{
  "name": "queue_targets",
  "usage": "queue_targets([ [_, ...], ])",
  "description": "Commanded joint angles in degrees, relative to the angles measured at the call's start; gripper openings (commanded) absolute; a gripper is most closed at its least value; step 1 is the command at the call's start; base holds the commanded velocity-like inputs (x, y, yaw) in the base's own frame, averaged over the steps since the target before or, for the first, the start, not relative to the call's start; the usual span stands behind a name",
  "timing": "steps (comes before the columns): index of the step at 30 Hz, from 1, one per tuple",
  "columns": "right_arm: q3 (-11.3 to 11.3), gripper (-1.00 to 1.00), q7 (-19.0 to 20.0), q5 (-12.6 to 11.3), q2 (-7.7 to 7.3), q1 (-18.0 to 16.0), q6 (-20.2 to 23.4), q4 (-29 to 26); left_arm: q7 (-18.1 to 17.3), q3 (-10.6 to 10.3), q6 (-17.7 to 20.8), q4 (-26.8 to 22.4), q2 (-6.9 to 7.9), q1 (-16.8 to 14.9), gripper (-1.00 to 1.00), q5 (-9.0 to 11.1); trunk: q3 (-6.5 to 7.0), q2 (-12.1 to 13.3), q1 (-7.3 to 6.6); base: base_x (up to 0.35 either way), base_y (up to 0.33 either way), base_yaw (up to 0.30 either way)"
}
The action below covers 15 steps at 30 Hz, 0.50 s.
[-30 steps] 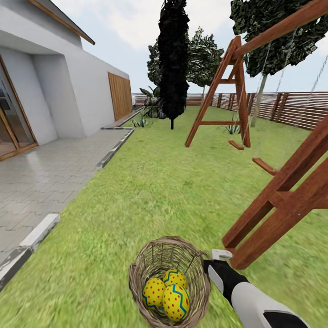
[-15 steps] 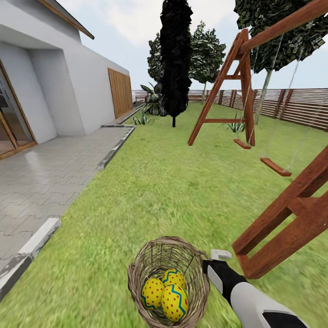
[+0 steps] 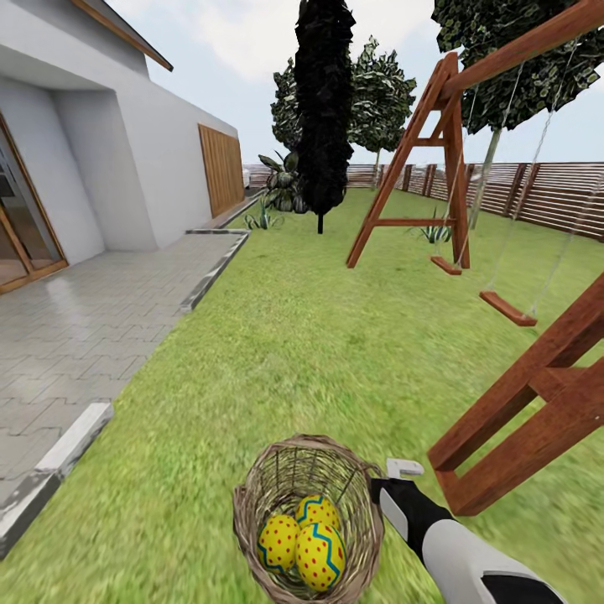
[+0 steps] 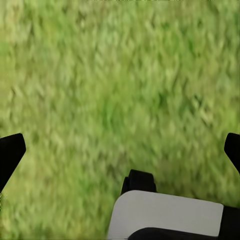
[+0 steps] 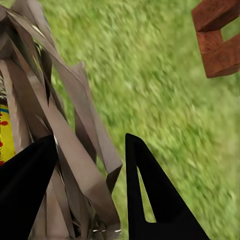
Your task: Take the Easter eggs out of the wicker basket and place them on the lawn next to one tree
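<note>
1. Three Easter eggs (image 3: pixel 300 545): yellow, red dots, blue-edged green zigzag bands.
2. Wicker basket (image 3: pixel 252 512): brown open weave; grey-brown strips in the right wrist view.
3. Lawn (image 3: pixel 302 352): mottled green.
4. Patio (image 3: pixel 75 327): grey pavers, pale kerb.
5. Swing frame (image 3: pixel 537 411): reddish-brown wood.
6. Fence (image 3: pixel 545 197): brown horizontal slats.
7. Right hand (image 5: pixel 90 190): black fingers; arm white.

Right arm (image 3: pixel 457 549) with glossy white shell, black wrist segment, small pale grey bracket at its tip, right tool (image 5: pixel 90 190) with flat black pointed fingers, left tool (image 4: pixel 120 155) black-tipped, white rounded housing
</note>
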Motion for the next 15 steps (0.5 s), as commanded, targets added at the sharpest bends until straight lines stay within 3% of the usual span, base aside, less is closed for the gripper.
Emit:
queue_targets([
  [1,-0.57,-1.0,-0.03,-0.27,0.07,-0.02,-0.02,-0.16,-0.26,0.15,0.5,-0.18,-0.03,0.04,1.0,0.34,0.14,0.39,-0.23,0.0,0.0,0.0],
  [10,-0.73,-1.0,-0.1,-0.36,0.0,-0.02,-3.73,-0.1,-0.26,0.15,0.45,1.37,-0.05,0.0,1.0,0.4,1.76,4.0,-2.2,0.0,0.0,0.0],
  [15,-0.73,-1.0,-0.11,-0.43,0.0,-0.02,-3.71,-0.06,-0.46,0.14,0.16,1.38,0.0,0.06,1.0,0.49,1.76,4.0,-2.2,0.025,0.014,0.0],
])
